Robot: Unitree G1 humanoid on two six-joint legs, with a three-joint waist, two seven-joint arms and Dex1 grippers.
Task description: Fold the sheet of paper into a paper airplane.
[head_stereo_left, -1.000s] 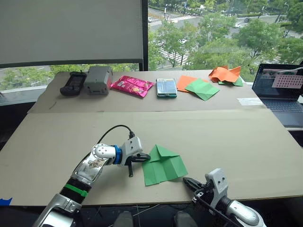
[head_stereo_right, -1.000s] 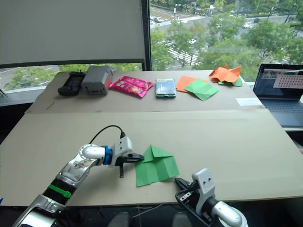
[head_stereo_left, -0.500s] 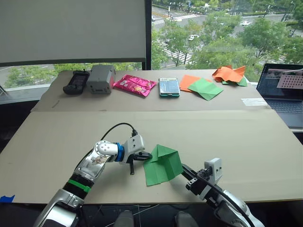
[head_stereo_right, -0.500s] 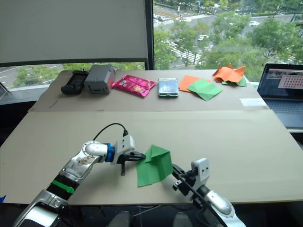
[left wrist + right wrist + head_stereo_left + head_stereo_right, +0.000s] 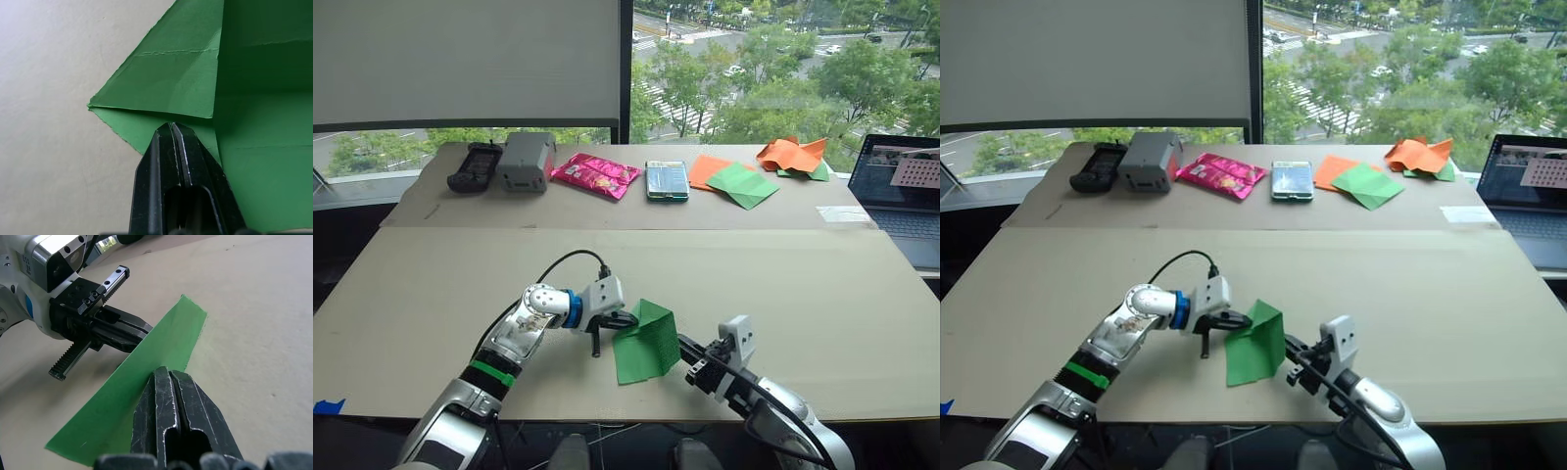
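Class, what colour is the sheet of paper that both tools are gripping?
Bright green; the sheet of paper shows best in the left wrist view.

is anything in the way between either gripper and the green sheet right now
Nothing visible. The left gripper is shut on the left edge of the sheet of paper, and the right gripper is shut on its right edge, lifting that side. The other papers lie far back on the table.

sheet of paper between left hand, right hand
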